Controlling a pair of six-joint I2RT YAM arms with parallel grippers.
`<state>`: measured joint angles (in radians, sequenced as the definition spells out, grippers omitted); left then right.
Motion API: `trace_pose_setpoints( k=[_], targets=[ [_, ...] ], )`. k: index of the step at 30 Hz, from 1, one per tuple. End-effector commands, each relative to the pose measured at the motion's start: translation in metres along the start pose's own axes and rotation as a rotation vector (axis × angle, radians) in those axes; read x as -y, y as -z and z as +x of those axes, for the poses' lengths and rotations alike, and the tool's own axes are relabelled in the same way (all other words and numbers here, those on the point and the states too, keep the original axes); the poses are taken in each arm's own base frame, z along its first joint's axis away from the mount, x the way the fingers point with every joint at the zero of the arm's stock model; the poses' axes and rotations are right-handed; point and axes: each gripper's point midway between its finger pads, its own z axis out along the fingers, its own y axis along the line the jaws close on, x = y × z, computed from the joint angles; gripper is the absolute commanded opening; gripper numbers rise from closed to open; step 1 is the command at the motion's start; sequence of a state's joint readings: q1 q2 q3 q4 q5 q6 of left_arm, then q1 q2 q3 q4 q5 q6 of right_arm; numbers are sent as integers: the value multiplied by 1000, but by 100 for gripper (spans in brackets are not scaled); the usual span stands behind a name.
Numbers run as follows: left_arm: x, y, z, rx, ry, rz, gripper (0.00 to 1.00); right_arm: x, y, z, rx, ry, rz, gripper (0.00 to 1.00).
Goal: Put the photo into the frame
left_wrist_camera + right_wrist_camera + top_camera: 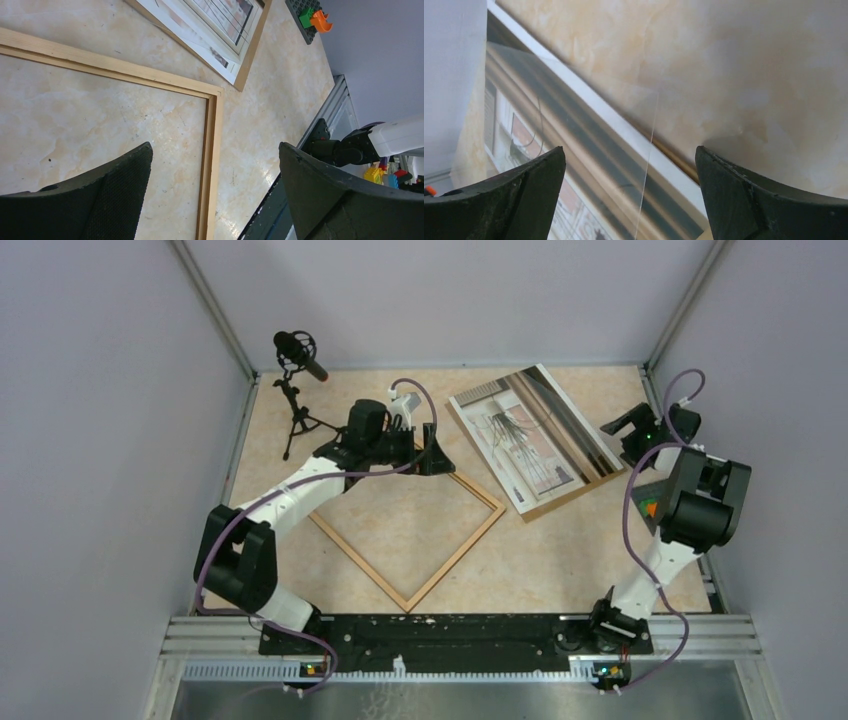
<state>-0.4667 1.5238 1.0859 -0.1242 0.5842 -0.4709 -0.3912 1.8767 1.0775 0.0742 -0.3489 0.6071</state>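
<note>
While the left jaws over the frame (pixel 455 557) and the right jaws by the right edge of the photo (pixel 525 435) both gape empty, the photo lies on a brown board (pixel 252 47) just right of the frame; best pinch its border alone, lifting flat.

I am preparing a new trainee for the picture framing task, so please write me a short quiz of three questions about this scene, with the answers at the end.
1. True or false: the photo already lies inside the frame.
2. What stands near the far left corner of the table? A) a microphone on a tripod B) a cup C) a lamp
3. Fill in: the left hand and the right hand hold nothing, and both are ____.
Key: 1 false, the photo lies to the right of the frame, outside it; 2 A; 3 open.
</note>
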Motion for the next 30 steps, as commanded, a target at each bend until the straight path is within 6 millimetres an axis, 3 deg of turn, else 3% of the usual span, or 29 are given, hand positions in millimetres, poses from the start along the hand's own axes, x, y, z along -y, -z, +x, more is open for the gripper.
trace_pose_setpoints(
  k=[1,6,9,14,19,24,30],
  targets=[
    [16,1,-17,31,-32,49,98,-18,-17,-18,4,-16,-118,98],
    [14,-2,-13,15,-13,54,98,-4,-34,-14,-15,-77,-165,86],
    [14,-2,-13,13,-12,56,98,-8,-42,-6,-47,-103,-229,80],
    [12,-5,-10,2,-4,56,98,-29,-38,-1,-53,-150,-402,71],
    [11,-5,-10,2,-4,54,99,-57,-18,-13,-13,-182,-594,58],
    [12,-5,-10,0,-5,59,98,-69,-9,-16,5,-189,-675,41],
    [12,-5,-9,-1,-4,61,98,-65,-13,-10,-14,-186,-690,6]
  ],
)
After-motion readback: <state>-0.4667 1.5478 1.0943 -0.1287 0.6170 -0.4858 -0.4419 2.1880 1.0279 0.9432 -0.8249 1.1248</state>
